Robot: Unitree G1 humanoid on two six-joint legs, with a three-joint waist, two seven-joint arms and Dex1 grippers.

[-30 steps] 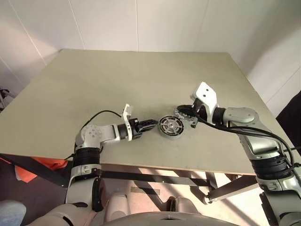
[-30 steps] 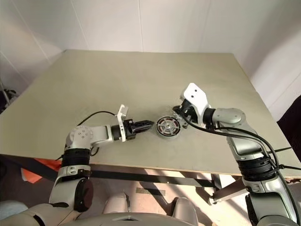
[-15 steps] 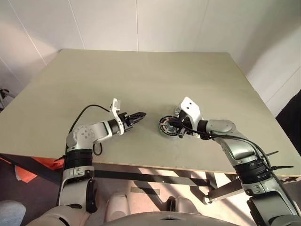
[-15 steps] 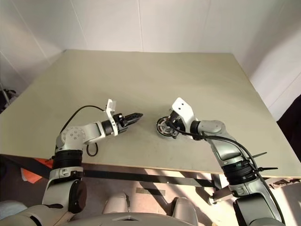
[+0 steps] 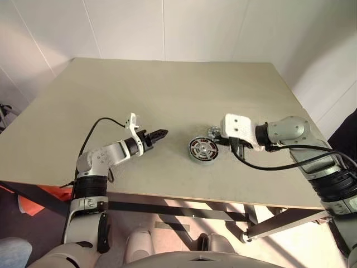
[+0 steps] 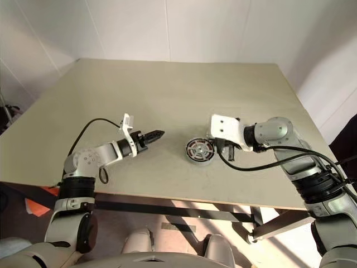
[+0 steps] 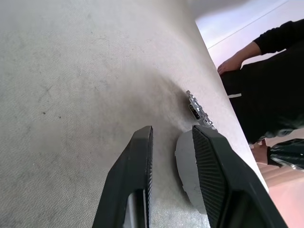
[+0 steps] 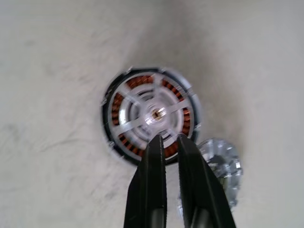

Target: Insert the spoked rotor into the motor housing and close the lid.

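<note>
Hovering over the motor housing [image 8: 151,114] with the spoked rotor [image 8: 153,113] seated, the right gripper [image 8: 167,141], slightly parted and empty, points at the rotor's hub, not the lid [image 8: 219,164].

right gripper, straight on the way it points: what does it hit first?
Most likely the spoked rotor sitting in the motor housing: the right gripper points at its hub. The gap is hard to judge.

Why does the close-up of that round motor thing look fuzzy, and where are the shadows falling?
Right wrist view: the motor housing with the spoked rotor inside looks soft and blurred, the lid glares bright. Left eye view: a faint shadow lies beside the housing on the table, lit evenly.
</note>
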